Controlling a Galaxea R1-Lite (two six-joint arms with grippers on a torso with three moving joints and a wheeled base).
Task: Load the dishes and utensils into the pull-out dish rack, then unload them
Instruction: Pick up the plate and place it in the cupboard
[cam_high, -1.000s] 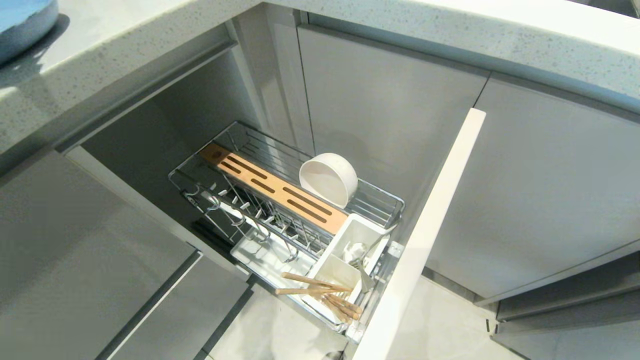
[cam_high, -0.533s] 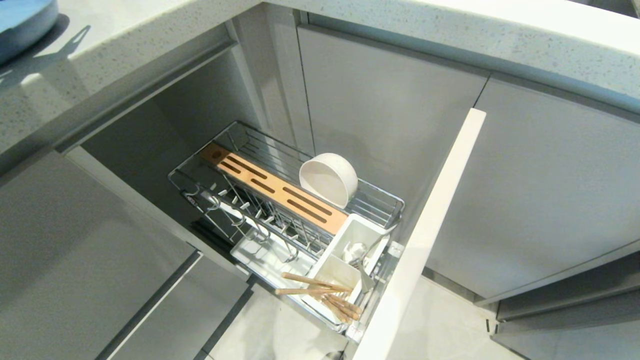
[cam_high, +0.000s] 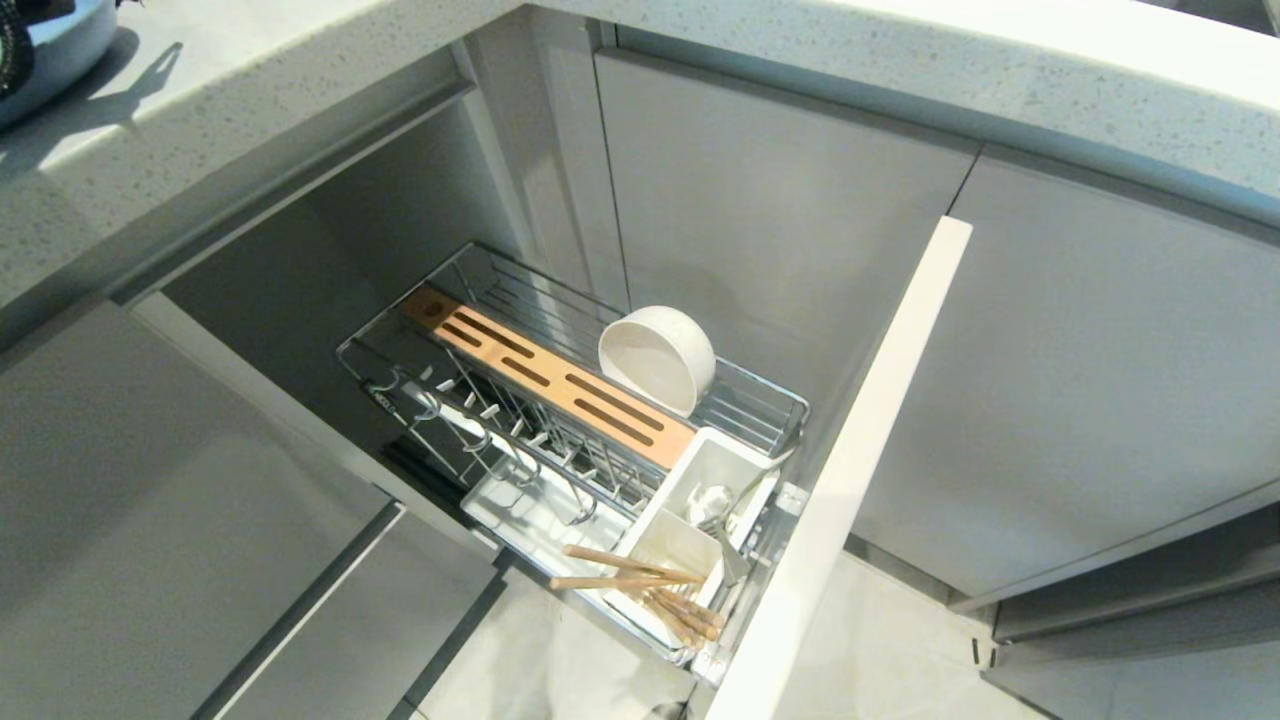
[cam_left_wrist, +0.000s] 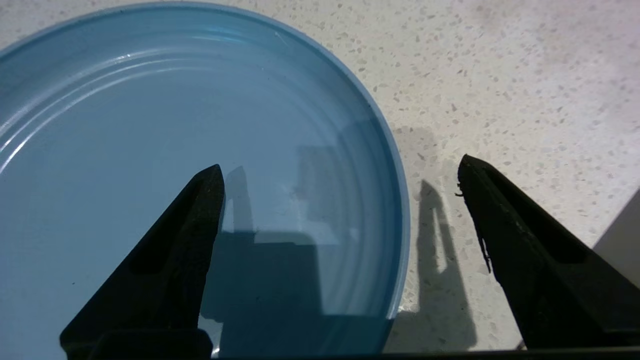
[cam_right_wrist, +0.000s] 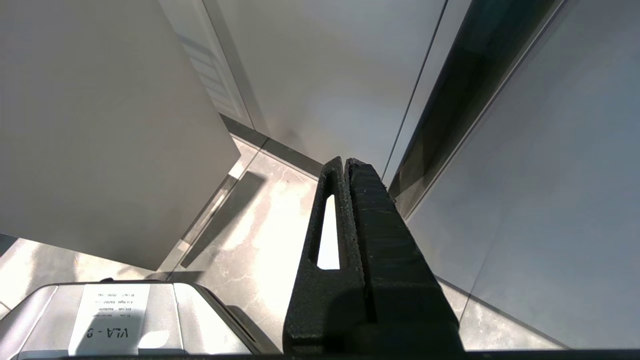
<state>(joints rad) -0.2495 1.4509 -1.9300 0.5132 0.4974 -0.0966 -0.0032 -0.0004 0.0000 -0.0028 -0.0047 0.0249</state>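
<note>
Now | left tool (cam_left_wrist: 340, 170): spread wide, holding nothing, straddling plate (cam_left_wrist: 150, 150) rim | right tool (cam_right_wrist: 345, 165): closed, empty

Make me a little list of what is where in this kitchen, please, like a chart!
blue plate: flat on the speckled counter, not in the rack
left end effector: open, one finger over the plate, one over the counter, rim between them
right end effector: shut, hanging low by the cabinet fronts
dish rack: pulled out
white bowl: on its side in the rack
chopsticks: in the white caddy
spoon: in the caddy's other compartment
</note>
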